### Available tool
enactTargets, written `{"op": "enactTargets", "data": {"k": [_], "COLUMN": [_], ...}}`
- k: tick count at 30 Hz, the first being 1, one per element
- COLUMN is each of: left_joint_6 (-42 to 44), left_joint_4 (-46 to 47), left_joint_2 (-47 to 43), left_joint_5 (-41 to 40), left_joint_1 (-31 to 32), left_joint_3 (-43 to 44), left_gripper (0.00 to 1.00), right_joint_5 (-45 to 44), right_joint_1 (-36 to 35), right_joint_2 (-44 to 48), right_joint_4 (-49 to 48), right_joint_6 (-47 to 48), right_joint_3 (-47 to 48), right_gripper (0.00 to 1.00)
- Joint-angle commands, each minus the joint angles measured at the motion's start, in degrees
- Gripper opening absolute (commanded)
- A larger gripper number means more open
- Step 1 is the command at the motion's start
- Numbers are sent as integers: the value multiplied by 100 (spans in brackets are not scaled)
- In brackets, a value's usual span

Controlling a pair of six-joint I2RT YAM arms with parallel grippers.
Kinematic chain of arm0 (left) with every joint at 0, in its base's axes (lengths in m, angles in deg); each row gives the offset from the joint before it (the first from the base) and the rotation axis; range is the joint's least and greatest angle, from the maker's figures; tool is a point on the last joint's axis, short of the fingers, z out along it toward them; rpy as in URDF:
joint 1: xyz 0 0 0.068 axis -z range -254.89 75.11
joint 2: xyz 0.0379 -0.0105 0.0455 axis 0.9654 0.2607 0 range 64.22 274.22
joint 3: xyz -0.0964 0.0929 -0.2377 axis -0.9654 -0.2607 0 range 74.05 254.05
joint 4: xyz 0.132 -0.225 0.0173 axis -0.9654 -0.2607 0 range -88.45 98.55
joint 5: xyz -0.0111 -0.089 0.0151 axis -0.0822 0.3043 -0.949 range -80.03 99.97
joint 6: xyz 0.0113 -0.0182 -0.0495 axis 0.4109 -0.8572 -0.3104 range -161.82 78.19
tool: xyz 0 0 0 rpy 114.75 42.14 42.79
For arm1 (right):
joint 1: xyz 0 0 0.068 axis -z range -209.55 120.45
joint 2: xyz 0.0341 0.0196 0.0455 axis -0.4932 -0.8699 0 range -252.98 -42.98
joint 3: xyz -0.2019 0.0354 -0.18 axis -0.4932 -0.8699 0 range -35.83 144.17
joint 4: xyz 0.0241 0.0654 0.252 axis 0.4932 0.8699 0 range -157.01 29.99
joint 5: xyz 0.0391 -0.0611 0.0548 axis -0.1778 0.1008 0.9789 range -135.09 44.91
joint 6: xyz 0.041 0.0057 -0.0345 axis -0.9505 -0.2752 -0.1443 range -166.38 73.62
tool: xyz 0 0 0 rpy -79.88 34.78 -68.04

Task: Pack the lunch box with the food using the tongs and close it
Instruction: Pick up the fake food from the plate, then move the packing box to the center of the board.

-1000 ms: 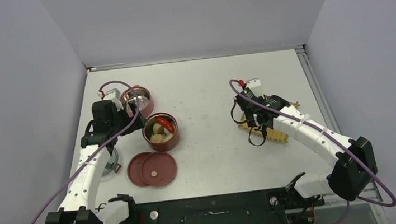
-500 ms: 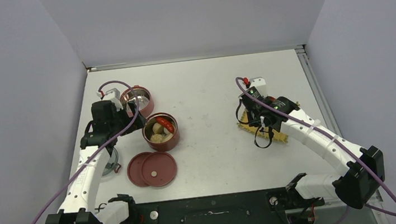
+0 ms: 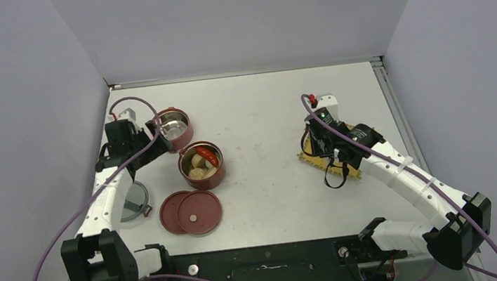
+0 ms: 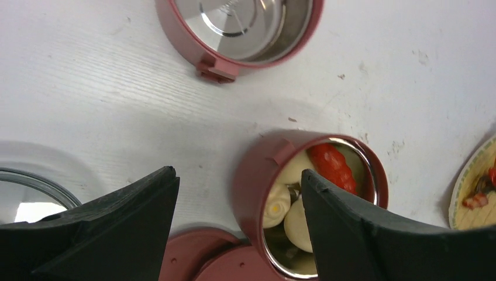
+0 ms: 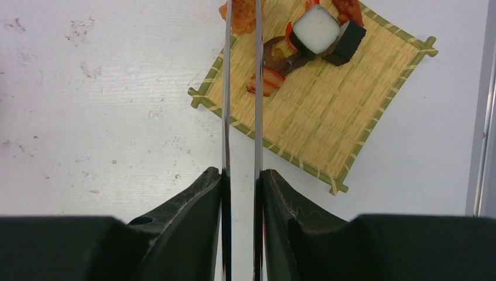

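Two bowls of the lunch box, apart on the white table (image 3: 263, 110), both uncovered. Nearer one, the filled bowl (image 3: 201, 165), holding cream balls (image 4: 275, 205) and a red sausage piece (image 4: 330, 167); part of its contents hidden behind one finger of the left gripper (image 4: 237, 175) in the left wrist view. Beyond it, the empty bowl (image 3: 173, 126), bare steel inside, far rim cut off by the top edge of that view. Two dark-red lids (image 3: 190, 213) overlapping flat on the table near the filled bowl, only their edges visible from the wrist. At the far left, a greyish round disc (image 3: 132, 200), partly under the left arm, hard to identify. Jaws of the left gripper wide apart, nothing between them, over the table just beside the filled bowl.

Across the table, the right gripper (image 5: 241, 175) clamped on the tongs (image 5: 226, 117), one finger against each slim arm, the two arms close together and nearly parallel. Tips of the tongs cut off by the top edge of the right wrist view, at an orange piece (image 5: 243, 14) on the edge of the woven mat (image 5: 327, 99); contact impossible to tell. Also on the mat: a white square (image 5: 316, 32) in a black wrap, a dark brown piece (image 5: 281, 55) and a red-and-white slice (image 5: 263, 82). From above, mat mostly hidden beneath the right arm, tongs too thin to make out.
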Motion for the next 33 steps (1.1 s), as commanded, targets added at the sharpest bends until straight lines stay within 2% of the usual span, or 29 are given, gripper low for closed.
{"op": "enactTargets", "data": {"k": [1, 7, 15, 24, 33], "left_joint_6": [-298, -63, 177, 287, 343], "left_joint_4": [488, 280, 89, 103, 114], "left_joint_2": [569, 1612, 2657, 3415, 3769], "left_joint_5": [81, -393, -422, -506, -416], "left_joint_1": [-339, -541, -666, -666, -617], "left_joint_3": [656, 1437, 2078, 2597, 2734], "left_gripper": [73, 64, 54, 48, 30], "right_joint_5": [-41, 128, 267, 212, 183], "right_joint_1": [-59, -70, -79, -82, -88], "right_joint_2": [377, 638, 708, 838, 832], "right_joint_4": [-486, -741, -945, -1013, -1014], "right_joint_6": [132, 145, 203, 180, 162], "right_joint_3": [-31, -261, -482, -634, -702], "right_gripper": [5, 5, 5, 5, 5]}}
